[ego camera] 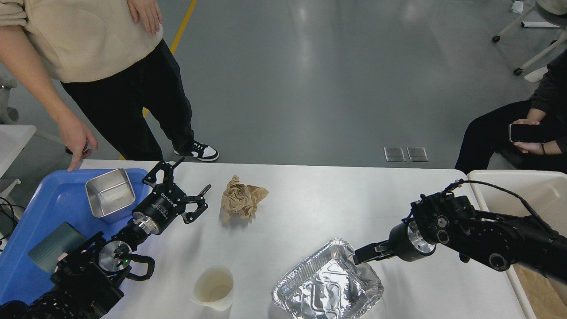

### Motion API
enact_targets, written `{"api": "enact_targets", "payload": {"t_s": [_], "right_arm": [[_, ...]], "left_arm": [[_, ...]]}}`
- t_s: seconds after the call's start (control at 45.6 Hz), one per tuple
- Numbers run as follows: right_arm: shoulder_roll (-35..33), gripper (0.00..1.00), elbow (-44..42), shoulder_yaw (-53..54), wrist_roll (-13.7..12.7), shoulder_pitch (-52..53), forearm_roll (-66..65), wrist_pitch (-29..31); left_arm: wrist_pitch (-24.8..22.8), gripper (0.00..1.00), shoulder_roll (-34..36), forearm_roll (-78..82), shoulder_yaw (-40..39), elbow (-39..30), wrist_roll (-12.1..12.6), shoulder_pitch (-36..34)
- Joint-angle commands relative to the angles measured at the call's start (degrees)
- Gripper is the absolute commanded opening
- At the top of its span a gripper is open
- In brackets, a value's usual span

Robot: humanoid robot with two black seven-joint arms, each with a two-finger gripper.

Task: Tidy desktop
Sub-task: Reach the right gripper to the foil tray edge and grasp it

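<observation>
The desktop (pixel 310 199) is white and fills the lower part of the view, and everything here is placed from the foil tray (pixel 328 285), a crinkled aluminium dish lying at the desktop's near edge, right of centre. Just left of the foil tray, also at the near edge, a cup (pixel 214 288) of pale translucent plastic stands upright. At the foil tray's far right corner the right gripper (pixel 364 254) comes in from the right; its fingers are at the rim, but whether they pinch the foil cannot be told. Well left of the foil tray and a little farther back, the left gripper (pixel 179 188) hovers with its fingers spread wide and nothing between them, beside the right edge of a blue tray (pixel 53 204). On that blue tray sits a square steel tin (pixel 110 194), and nearer, a dark green thing partly hidden by the left arm. Beyond the foil tray and to its left, a crumpled brown paper (pixel 241 198) lies on the bare desktop, just right of the left gripper. Far right of the foil tray, a cream bin (pixel 531 186) stands against the desktop's end. At the far left corner, a standing person (pixel 88 53) touches the blue tray's rim with a finger.
</observation>
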Motion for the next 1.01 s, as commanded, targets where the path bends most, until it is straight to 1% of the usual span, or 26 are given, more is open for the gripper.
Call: {"api": "enact_targets", "payload": {"t_s": [0.0, 0.088, 0.175, 0.351, 0.482, 0.57, 0.657, 0.767, 0.811, 0.942, 0.986], "right_arm": [[1.3, 1.00, -1.3, 0.0, 0.2, -0.1, 0.0, -0.1], [1.9, 1.00, -1.8, -0.6, 0.5, -0.1, 0.0, -0.2], [2.7, 0.97, -2.5, -1.2, 1.2, -0.1, -0.1, -0.4], [2.9, 0.87, -2.8, -1.3, 2.1, -0.5, -0.1, -0.4], [3.2, 0.65, -3.0, -1.4, 2.4, -0.6, -0.5, -0.4], [3.2, 0.50, -3.3, -2.0, 3.5, -0.6, -2.1, -0.5], [3.2, 0.41, -3.3, -2.7, 4.3, -0.6, -3.4, -1.2], [3.2, 0.37, -3.3, -2.8, 4.5, -0.6, -3.6, -1.2], [3.2, 0.34, -3.3, -2.8, 4.5, -0.6, -3.6, -1.2], [3.2, 0.17, -3.3, -2.8, 4.5, -0.5, -3.6, -1.2], [3.2, 0.14, -3.3, -2.8, 4.5, -0.5, -3.5, -1.2]], "left_arm": [[0.0, 0.96, 0.0, 0.0, 0.0, 0.0, 0.0, 0.0], [0.0, 0.96, 0.0, 0.0, 0.0, 0.0, -0.1, 0.0], [0.1, 0.96, 0.1, 0.0, 0.0, 0.0, -0.2, 0.0], [0.0, 0.96, 0.1, 0.0, 0.0, 0.0, -0.2, 0.2], [0.0, 0.96, 0.1, 0.0, 0.0, 0.0, -0.2, 0.5], [0.1, 0.96, 0.1, 0.0, 0.0, 0.0, -0.2, 0.7], [0.0, 0.96, 0.1, 0.1, 0.0, 0.0, -0.2, 0.7], [0.0, 0.96, 0.1, 0.1, 0.0, 0.0, -0.2, 0.7], [0.0, 0.96, 0.1, 0.1, 0.0, 0.0, -0.2, 0.7], [0.0, 0.96, 0.1, 0.2, 0.0, 0.0, -0.2, 0.8], [0.0, 0.96, 0.2, 0.3, 0.1, 0.0, -0.2, 0.8]]}}
